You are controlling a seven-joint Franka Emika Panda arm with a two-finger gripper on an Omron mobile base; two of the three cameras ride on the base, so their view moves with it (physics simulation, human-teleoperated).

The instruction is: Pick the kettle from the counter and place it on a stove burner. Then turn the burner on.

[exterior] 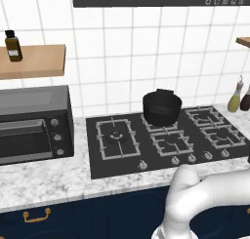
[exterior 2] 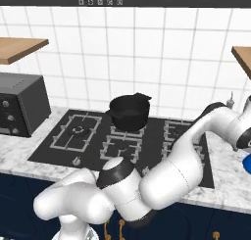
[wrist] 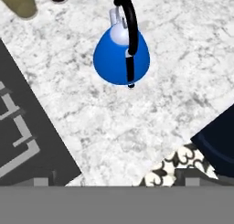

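The kettle (wrist: 121, 56) stands upright on the counter (wrist: 137, 127) between the cooktop's (wrist: 23, 127) right edge and the counter's front edge, and I hold my gripper (wrist: 119, 182) above it, jaws spread wide, to reach its black arched handle (wrist: 130, 31).

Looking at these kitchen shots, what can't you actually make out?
- Kettle: in the right base view just a blue sliver, cut by the right edge.
- Gripper fingertips: barely rise at the bottom of the hand view.
- Stove knobs: markings too small in the left base view.
- Black pot: any contents hidden by its dark inside.
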